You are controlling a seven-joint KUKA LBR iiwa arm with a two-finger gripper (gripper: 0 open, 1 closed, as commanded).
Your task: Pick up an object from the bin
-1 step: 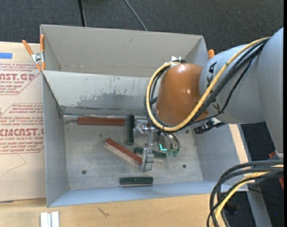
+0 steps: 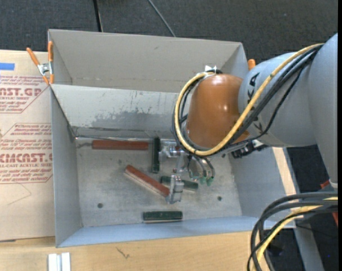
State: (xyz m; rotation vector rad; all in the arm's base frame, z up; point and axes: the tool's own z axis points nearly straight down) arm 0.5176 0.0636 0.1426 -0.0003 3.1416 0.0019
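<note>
Judged to be the approach step. The gripper (image 2: 175,192) stands at the lower right end of the slanted red-brown bar (image 2: 144,179). Whether it is spread or closed cannot be told. The next move calls for straddling that bar, then closing.

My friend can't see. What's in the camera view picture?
A robot's gripper hangs low in a grey metal bin, at the right end of a slanted reddish-brown stick. A second reddish stick, a rear dark bar and a front dark bar lie nearby.
</note>
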